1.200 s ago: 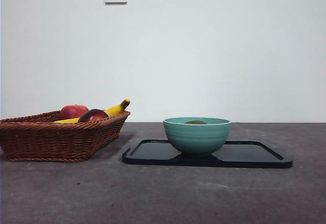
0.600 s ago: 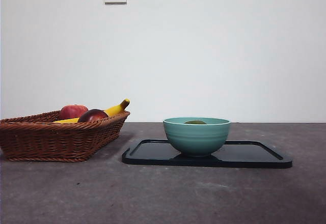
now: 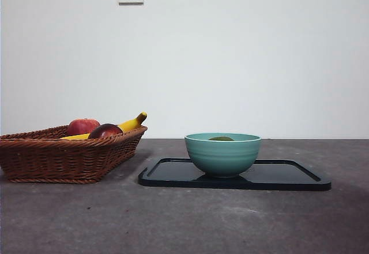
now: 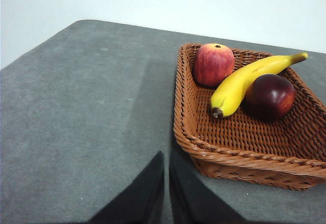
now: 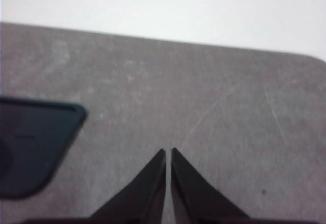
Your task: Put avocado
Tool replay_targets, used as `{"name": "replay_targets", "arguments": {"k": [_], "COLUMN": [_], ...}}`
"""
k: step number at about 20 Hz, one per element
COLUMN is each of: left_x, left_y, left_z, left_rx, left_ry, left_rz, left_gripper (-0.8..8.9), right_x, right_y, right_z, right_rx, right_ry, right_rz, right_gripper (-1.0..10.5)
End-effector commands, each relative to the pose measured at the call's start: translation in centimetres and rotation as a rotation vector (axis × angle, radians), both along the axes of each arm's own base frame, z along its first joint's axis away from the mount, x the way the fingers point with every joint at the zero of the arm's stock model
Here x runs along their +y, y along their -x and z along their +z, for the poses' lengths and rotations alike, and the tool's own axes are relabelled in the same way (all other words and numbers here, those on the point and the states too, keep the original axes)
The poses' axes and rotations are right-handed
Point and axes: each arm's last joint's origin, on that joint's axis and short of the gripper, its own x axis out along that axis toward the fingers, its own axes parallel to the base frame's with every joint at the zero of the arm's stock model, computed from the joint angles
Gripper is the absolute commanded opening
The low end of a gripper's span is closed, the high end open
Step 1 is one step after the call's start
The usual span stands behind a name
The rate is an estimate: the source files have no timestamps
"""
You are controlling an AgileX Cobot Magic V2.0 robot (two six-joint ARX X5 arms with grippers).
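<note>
Avocado (image 3: 221, 138) sits inside the teal bowl (image 3: 222, 156) on the black tray (image 3: 288, 176), mid-bench. Placement looks done. Left pincer (image 4: 166, 183) together, empty, beside the basket (image 4: 244, 132); right pincer (image 5: 168, 178) together, empty, over bare bench. Nothing obvious left.

We find the front view set low, near table height, looking level across the table (image 3: 184, 219) toward the wall, with the basket (image 3: 69, 159) and tray (image 3: 288, 180) close. The left wrist view looks down obliquely, near the same basket (image 4: 244, 147). The right wrist view looks down over bare table (image 5: 204, 107), catching one corner of the tray (image 5: 35, 142).
</note>
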Motion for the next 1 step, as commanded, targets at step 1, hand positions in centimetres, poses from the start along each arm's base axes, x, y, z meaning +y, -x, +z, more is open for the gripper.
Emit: {"name": "replay_targets", "arguments": {"k": [1], "left_x": [0.0], "left_y": [-0.09], "left_z": [-0.74], "left_rx": [0.025], "left_ry": [-0.011], "left_rz": [-0.004], "left_gripper": [0.15], "right_x": [-0.08], "right_y": [-0.13], "right_z": [-0.67], "right_rx": [0.005], "right_ry": [-0.037], "right_rz": [-0.014], "right_gripper": [0.1]}}
